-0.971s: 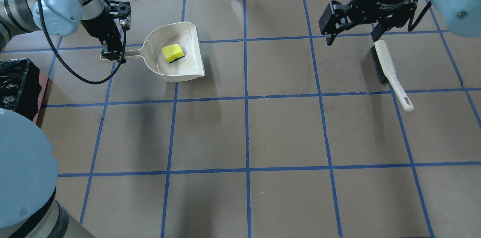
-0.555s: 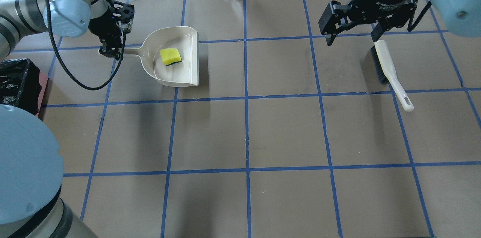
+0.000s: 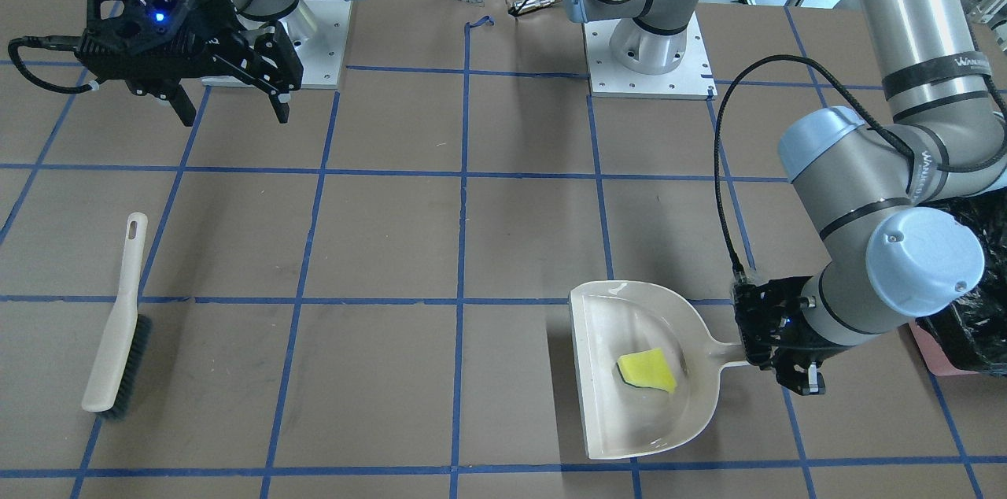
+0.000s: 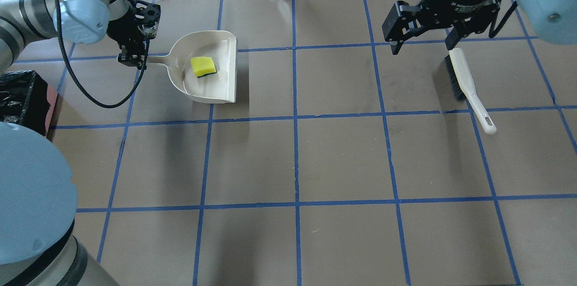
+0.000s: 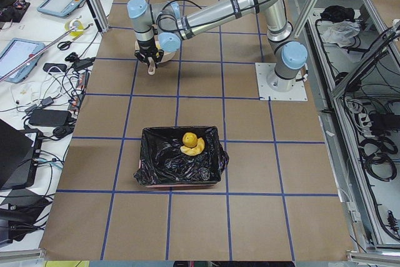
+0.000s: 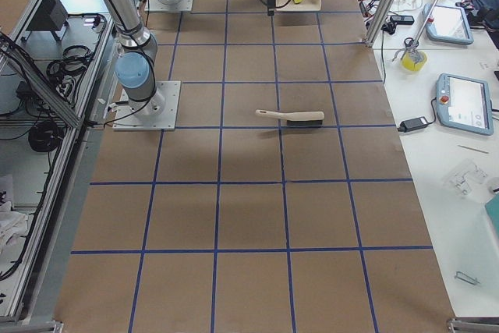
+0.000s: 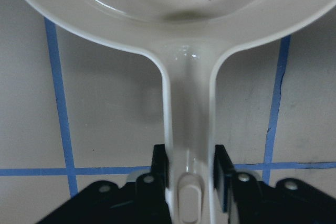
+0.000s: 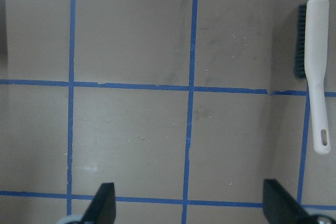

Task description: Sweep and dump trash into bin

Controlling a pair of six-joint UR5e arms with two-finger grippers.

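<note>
My left gripper (image 4: 130, 58) is shut on the handle of the beige dustpan (image 4: 212, 85) and holds it a little above the table, at the far left. The yellow wedge with a dark green edge (image 4: 203, 66) lies in the pan, also in the front-facing view (image 3: 647, 371). The left wrist view shows the fingers (image 7: 160, 166) clamped on the handle. The black-lined pink bin (image 5: 178, 176) holds a round yellow piece (image 5: 189, 137) and a curved yellow piece (image 5: 195, 148). My right gripper (image 4: 423, 46) is open and empty above the table.
A beige hand brush with dark bristles (image 4: 466, 85) lies on the table at the right, just beside my right gripper. The bin (image 4: 22, 96) stands at the table's left edge, near my left arm. Cables and devices lie beyond the far edge.
My left gripper has turned and shifted the dustpan a little to the left, with the yellow wedge still in it. The right arm and brush have not moved.
</note>
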